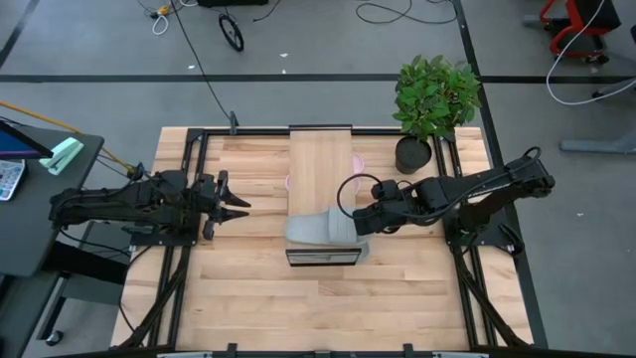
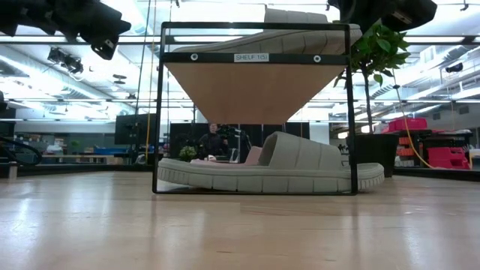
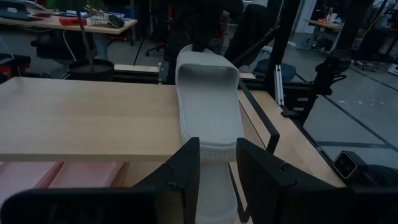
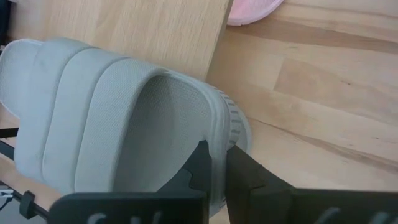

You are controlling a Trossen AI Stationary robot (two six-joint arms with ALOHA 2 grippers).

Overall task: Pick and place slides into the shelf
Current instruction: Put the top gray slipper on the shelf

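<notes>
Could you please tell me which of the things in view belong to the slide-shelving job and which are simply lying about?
Job:
- grey slide on top of the shelf, pinched by the right gripper
- second grey slide under the shelf
- pink slides under the shelf
- left gripper, waiting alongside

Lying about:
- potted plant

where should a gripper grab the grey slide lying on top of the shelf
By the sole's thin rim at the toe end, coming in from the right of the shelf. The grey slide lies flat across the plank, its toe end toward that side; the right gripper already pinches it there.
</notes>
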